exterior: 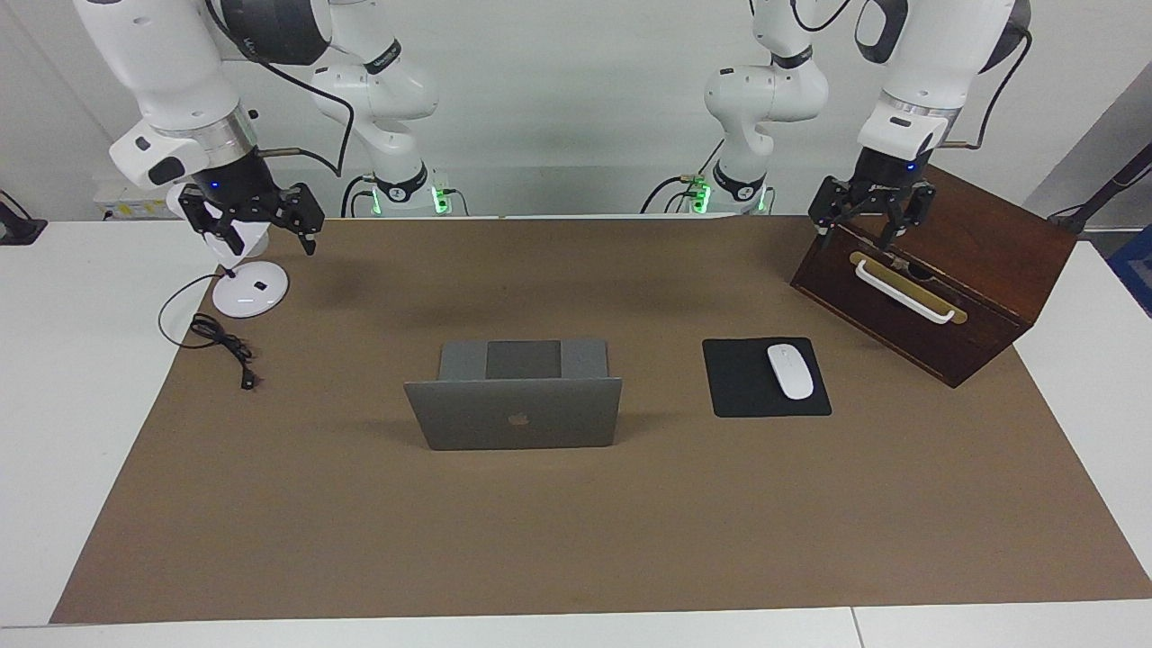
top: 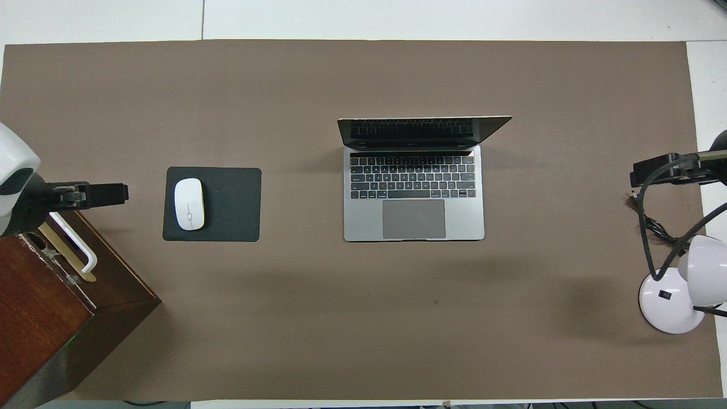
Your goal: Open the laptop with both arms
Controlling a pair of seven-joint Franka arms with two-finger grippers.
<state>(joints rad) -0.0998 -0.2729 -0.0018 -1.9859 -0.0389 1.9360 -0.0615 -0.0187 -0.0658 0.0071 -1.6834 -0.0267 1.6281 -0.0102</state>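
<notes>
**Laptop already open, right arm parked at its table end, left arm still moving at the other**

Going by the facing view, one end to the other. Right gripper (exterior: 261,225) hangs over the white desk lamp (exterior: 249,288) at its end of the table, fingers spread apart, holding nothing. A loose black cable (exterior: 223,340) lies beside the lamp base.

The laptop (exterior: 515,412) sits mid-table on the brown mat (exterior: 576,540), lid raised to roughly upright with its back facing away from the robots; keyboard and trackpad are exposed in the overhead view (top: 413,193). Neither gripper is near it.

Toward the left arm's end: black mouse pad (exterior: 751,391) with a white mouse (exterior: 789,370) on it, beside the laptop. Then the wooden box (exterior: 945,288), with the left gripper (exterior: 871,225) just above its white handle, fingers apart, empty.

Step judgement: the opening looks done (or near enough); the right arm seems to be waiting, the left is still moving. If anything is left, it would mean both grippers travelling back in to the laptop.

Readable marks: an apple logo on the lid only. Keycap legends are too small to read.
</notes>
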